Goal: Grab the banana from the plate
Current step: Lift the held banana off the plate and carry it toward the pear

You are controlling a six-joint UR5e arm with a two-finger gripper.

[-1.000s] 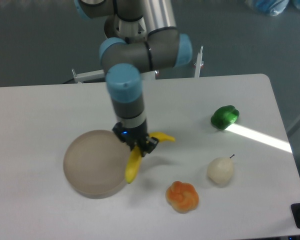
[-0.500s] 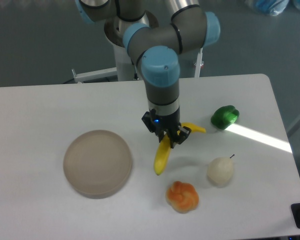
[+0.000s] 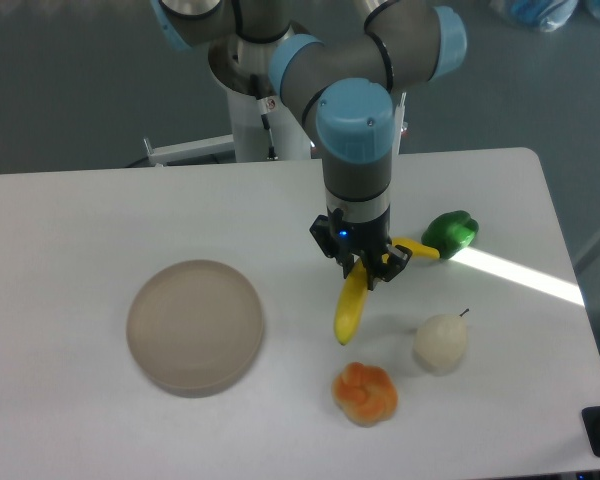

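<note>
A white table [image 3: 100,220] filling most of the view, set against a dark grey floor [image 3: 70,80]. Near the right side, a glossy green pepper [image 3: 450,232], with a bright strip of light [image 3: 520,274] running from just beside it toward the table's right edge. Closer to the front, a pale pear [image 3: 440,341] with a thin dark stem pointing up and right. Left of the pear and a little nearer the front edge, a lumpy orange-brown bread roll, close to it but apart. Beyond the far edge, white metal brackets [image 3: 175,151], possibly part of a frame. At the top right corner, a blurred pale blue object [image 3: 540,12], too indistinct to identify.
</note>
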